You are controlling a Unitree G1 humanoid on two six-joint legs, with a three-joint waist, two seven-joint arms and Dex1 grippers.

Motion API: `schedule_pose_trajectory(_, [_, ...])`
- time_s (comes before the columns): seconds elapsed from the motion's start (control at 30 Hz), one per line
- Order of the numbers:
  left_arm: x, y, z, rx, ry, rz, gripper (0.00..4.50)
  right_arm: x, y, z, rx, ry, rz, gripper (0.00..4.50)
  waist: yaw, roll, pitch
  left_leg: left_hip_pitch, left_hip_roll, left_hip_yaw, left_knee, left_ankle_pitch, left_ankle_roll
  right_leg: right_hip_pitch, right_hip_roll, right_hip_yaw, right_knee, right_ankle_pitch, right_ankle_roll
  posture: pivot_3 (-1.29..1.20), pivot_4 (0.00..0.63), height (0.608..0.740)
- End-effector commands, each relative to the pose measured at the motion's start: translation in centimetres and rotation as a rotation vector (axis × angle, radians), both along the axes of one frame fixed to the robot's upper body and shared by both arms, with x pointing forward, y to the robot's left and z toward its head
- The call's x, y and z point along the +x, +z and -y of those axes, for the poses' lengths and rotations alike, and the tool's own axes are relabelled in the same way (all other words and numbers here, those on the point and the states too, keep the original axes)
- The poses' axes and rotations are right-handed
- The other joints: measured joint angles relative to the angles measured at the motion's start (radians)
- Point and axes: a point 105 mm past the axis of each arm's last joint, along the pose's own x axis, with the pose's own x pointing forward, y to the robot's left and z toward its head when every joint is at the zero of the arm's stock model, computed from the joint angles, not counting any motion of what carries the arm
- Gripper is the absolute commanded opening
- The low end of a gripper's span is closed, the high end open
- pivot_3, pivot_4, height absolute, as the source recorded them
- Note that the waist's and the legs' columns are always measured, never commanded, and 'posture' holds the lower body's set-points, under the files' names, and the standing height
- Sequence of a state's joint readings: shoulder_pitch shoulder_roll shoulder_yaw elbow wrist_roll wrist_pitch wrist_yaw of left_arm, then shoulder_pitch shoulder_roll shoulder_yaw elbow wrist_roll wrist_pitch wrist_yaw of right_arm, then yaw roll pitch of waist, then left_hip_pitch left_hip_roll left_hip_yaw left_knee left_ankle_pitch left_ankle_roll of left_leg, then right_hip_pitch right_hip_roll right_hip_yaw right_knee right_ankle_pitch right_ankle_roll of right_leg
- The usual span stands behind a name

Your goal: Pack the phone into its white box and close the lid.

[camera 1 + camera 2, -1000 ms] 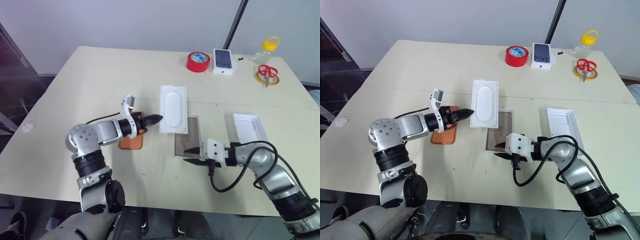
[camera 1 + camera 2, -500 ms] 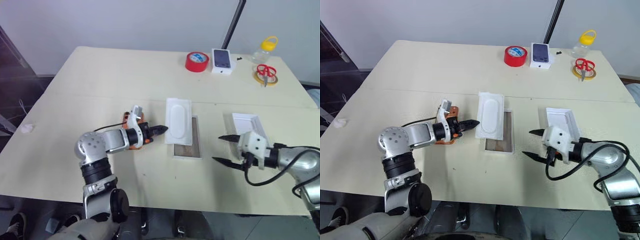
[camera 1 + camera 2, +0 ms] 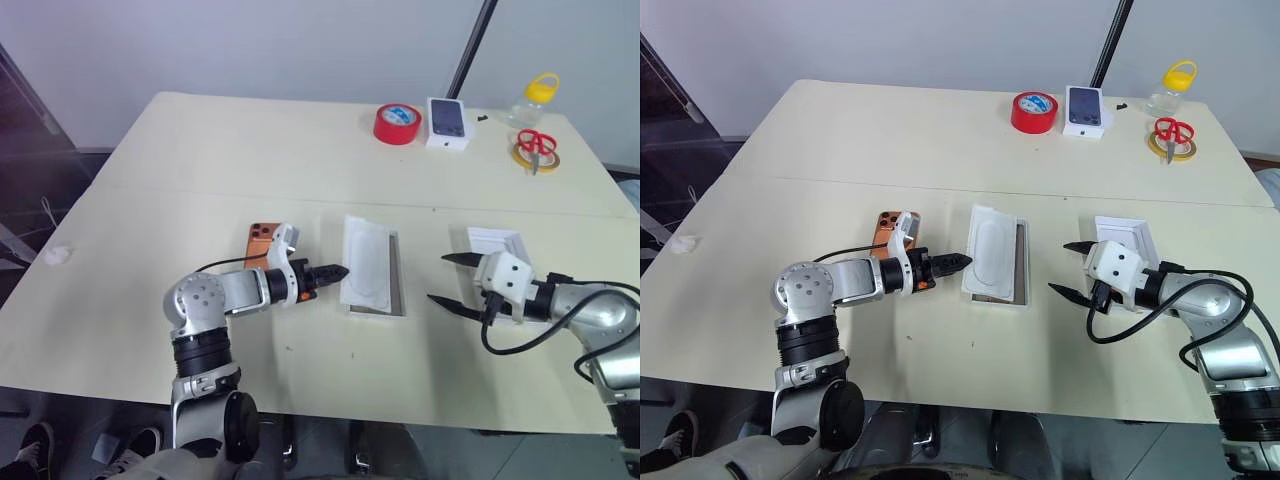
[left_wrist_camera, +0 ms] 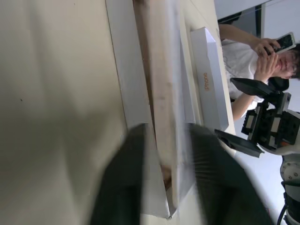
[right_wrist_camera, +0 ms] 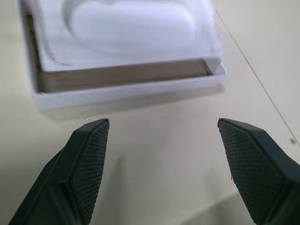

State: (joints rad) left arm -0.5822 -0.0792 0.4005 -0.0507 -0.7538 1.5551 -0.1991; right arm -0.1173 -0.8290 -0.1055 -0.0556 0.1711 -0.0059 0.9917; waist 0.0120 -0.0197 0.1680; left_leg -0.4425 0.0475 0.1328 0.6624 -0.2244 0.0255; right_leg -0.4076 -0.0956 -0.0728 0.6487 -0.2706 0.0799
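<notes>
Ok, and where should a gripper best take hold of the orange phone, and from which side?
Probably across the phone's two long edges, coming down from above. It lies flat on the table, back up, so only its thin sides offer a hold. The far half, by the lenses, is uncovered.

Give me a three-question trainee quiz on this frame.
1. True or false: the phone lies inside the box.
2. What rests on top of the box? A) scissors B) liner C) tape
3. Which gripper is next to the lid?

Key: 1. False, the phone is on the table beside the box. 2. B, the liner. 3. The right gripper, which is open.
</notes>
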Motion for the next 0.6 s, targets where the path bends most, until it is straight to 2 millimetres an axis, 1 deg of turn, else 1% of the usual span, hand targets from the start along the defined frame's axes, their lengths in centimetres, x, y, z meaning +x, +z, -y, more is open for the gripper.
schedule_pose_trajectory(0.03, [0.1, 2.0, 0.4, -0.035, -0.022, 0.082, 2.92, 0.7, 1.7, -1.1, 0.049, 0.017, 0.074, 3.9, -0.002, 0.0, 0.0, 0.0, 0.0, 0.0, 0.0, 0.0, 0.0, 0.0, 0.0, 0.0, 0.0, 0.0, 0.0, 0.0, 0.15, 0.733])
schedule_pose_trajectory(0.17, [0.1, 2.6, -0.2, -0.01, -0.026, 0.117, 2.92, 1.7, 2.7, -3.0, 0.142, 0.023, 0.119, 3.9, -0.006, 0.0, 0.0, 0.0, 0.001, 0.0, 0.0, 0.0, -0.001, 0.0, 0.0, 0.0, 0.0, 0.0, 0.0, 0.0, 0.15, 0.733])
schedule_pose_trajectory(0.2, [0.0, 2.8, -0.4, -0.008, -0.03, 0.131, 2.96, 2.0, 2.9, -3.6, 0.184, 0.021, 0.117, 3.64, -0.006, 0.0, 0.0, 0.0, 0.001, 0.0, 0.0, 0.001, -0.001, 0.0, 0.0, 0.0, 0.0, 0.0, 0.0, 0.0, 0.15, 0.733])
schedule_pose_trajectory(0.27, [-0.2, 3.8, -1.0, -0.013, -0.026, 0.227, 2.97, 2.6, 3.2, -5.1, 0.231, 0.024, 0.128, 2.96, -0.011, 0.0, 0.0, 0.0, 0.001, 0.0, 0.0, 0.001, -0.002, 0.0, 0.0, 0.0, 0.001, 0.0, 0.0, 0.0, 0.15, 0.733])
schedule_pose_trajectory(0.33, [-0.3, 4.0, -1.9, 0.042, -0.021, 0.292, 2.97, 2.8, 2.8, -6.8, 0.248, 0.05, 0.127, 1.89, -0.011, 0.001, 0.0, 0.0, 0.001, 0.0, 0.0, 0.001, -0.002, 0.0, 0.0, 0.0, 0.001, 0.0, 0.0, 0.0, 0.15, 0.733])
schedule_pose_trajectory(0.37, [0.0, 4.0, -2.8, 0.095, -0.002, 0.343, 2.97, 2.9, 2.3, -7.7, 0.241, 0.055, 0.118, 1.4, -0.013, 0.001, 0.0, 0.0, 0.001, 0.0, -0.001, 0.001, -0.003, -0.001, 0.0, 0.0, 0.001, 0.0, 0.0, 0.0, 0.15, 0.733])
schedule_pose_trajectory(0.43, [0.5, 4.2, -4.3, 0.154, 0.027, 0.432, 2.97, 3.2, 1.2, -8.9, 0.203, 0.056, 0.108, 0.32, -0.017, 0.001, 0.0, 0.0, 0.001, 0.0, -0.001, 0.002, -0.003, -0.001, 0.0, 0.0, 0.001, 0.0, 0.0, 0.0, 0.15, 0.733])
schedule_pose_trajectory(0.47, [0.7, 4.3, -5.1, 0.168, 0.041, 0.462, 2.97, 3.4, 0.6, -9.2, 0.176, 0.05, 0.104, 0.04, -0.02, 0.001, 0.0, 0.0, 0.001, 0.0, -0.001, 0.002, -0.003, -0.001, -0.001, 0.001, 0.001, 0.0, 0.0, 0.0, 0.15, 0.733])
schedule_pose_trajectory(0.53, [1.2, 4.3, -6.9, 0.2, 0.079, 0.502, 2.97, 3.9, -0.3, -9.4, 0.134, 0.021, 0.091, 0.04, -0.023, 0.001, 0.0, 0.0, 0.0, 0.0, -0.001, 0.001, -0.004, -0.001, -0.002, 0.001, 0.001, -0.002, -0.003, 0.0, 0.15, 0.733])
schedule_pose_trajectory(0.6, [1.6, 4.3, -7.9, 0.219, 0.102, 0.518, 2.97, 4.2, -0.8, -9.4, 0.105, 0.004, 0.083, 0.04, -0.022, 0.001, 0.0, 0.0, 0.0, 0.0, -0.001, 0.0, -0.006, -0.001, -0.002, 0.001, 0.001, -0.002, -0.004, 0.0, 0.15, 0.733])
